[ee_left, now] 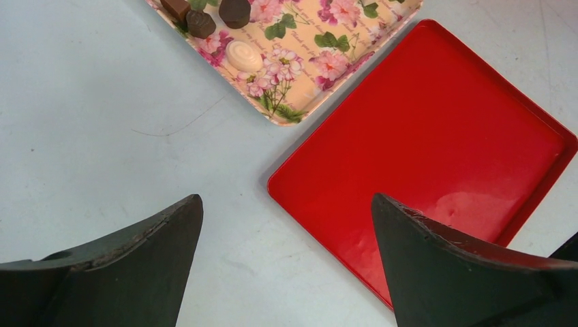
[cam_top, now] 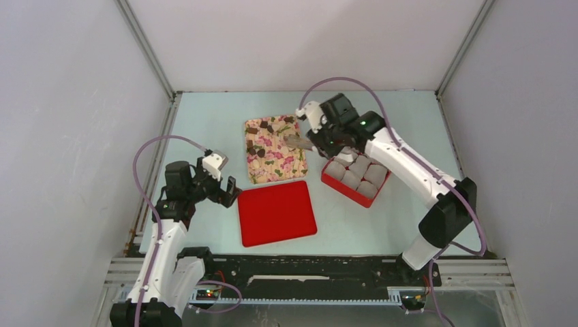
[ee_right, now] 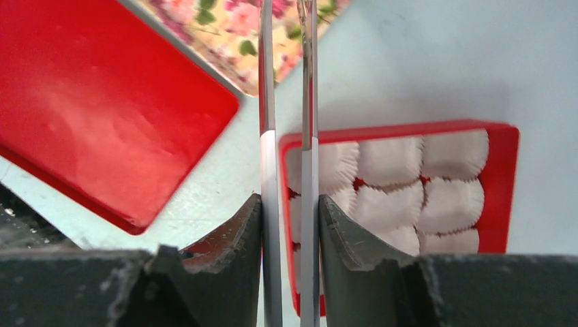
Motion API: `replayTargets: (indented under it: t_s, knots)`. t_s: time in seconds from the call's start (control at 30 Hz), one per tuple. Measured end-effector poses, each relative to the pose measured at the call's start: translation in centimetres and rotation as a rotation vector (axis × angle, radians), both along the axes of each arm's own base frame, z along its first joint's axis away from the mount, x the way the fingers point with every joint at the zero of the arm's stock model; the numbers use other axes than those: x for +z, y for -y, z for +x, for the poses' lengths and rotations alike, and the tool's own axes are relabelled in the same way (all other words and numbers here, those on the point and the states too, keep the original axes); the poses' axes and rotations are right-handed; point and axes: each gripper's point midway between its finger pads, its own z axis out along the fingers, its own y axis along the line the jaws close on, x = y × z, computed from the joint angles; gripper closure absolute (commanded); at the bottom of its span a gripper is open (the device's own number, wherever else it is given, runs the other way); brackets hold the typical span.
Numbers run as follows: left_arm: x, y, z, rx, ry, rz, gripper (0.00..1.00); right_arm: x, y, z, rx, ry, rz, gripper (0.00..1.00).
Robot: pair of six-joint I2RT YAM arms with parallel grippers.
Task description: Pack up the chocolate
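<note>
Tongs (ee_right: 268,102) in right claw (ee_right: 290,204); red lid (ee_right: 102,102), cup-filled box (ee_right: 409,127) near.

Left end effector (ee_left: 285,204) gapes wide; right end effector (ee_right: 290,201) clamped narrow, arm outstretched.

We read no text, label, brand or number anywhere. Faint script on the floral tray (ee_left: 307,75) is too small to make out.
</note>
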Motion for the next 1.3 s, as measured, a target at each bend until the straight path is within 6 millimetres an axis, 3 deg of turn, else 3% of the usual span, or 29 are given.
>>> replayTargets:
  t_s: [0.3, 0.4, 0.6, 0.97, 1.3]
  knots:
    - [-0.1, 0.1, -0.2, -0.015, -0.001, 0.004, 0.05, 0.0, 9.5, 2.9, -0.228, -0.022, 0.045, 0.84]
    - [-0.1, 0.1, -0.2, -0.016, -0.001, 0.004, 0.05, 0.2, 12.4, 2.8, -0.296, -0.018, 0.059, 0.85]
    - [-0.1, 0.1, -0.1, -0.019, 0.002, 0.010, 0.05, 0.9, 16.1, 1.9, -0.382, 0.002, 0.084, 0.87]
    - [-0.3, 0.1, -0.2, -0.020, -0.007, 0.010, 0.05, -1.8, 20.0, 1.0, -0.472, -0.042, 0.031, 0.85]
    - [-0.5, 0.1, -0.4, -0.020, -0.019, 0.009, 0.06, -3.3, 21.0, 3.0, -0.511, -0.049, 0.038, 0.81]
